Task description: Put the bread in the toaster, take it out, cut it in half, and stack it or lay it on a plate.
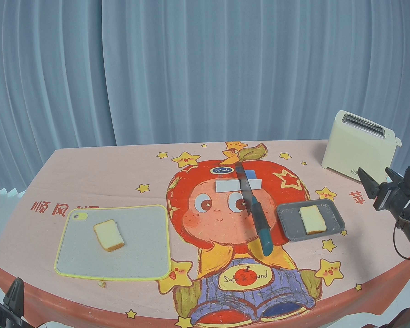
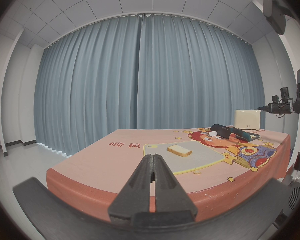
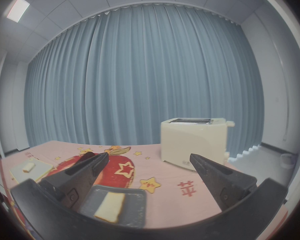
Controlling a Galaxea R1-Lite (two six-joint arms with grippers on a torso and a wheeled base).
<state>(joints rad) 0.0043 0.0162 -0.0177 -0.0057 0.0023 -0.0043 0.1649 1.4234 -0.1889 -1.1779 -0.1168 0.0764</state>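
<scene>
One piece of bread (image 1: 108, 235) lies on the grey cutting board (image 1: 136, 251) at the table's left. Another piece (image 1: 312, 219) lies on the grey plate (image 1: 289, 217) right of centre. A knife with a teal handle (image 1: 258, 215) rests between board and plate. The cream toaster (image 1: 360, 146) stands at the far right, its slot showing nothing inside. My right gripper (image 1: 381, 176) hovers open near the table's right edge, between plate and toaster (image 3: 192, 140), holding nothing. My left gripper (image 2: 153, 180) is shut and off the table's front left corner, pointing toward the board's bread (image 2: 179, 150).
The tablecloth carries a cartoon print. Two small cards, white (image 1: 227, 186) and blue (image 1: 254, 183), lie under the knife blade. A crumb (image 1: 103, 284) sits by the board's front edge. A blue curtain hangs behind the table.
</scene>
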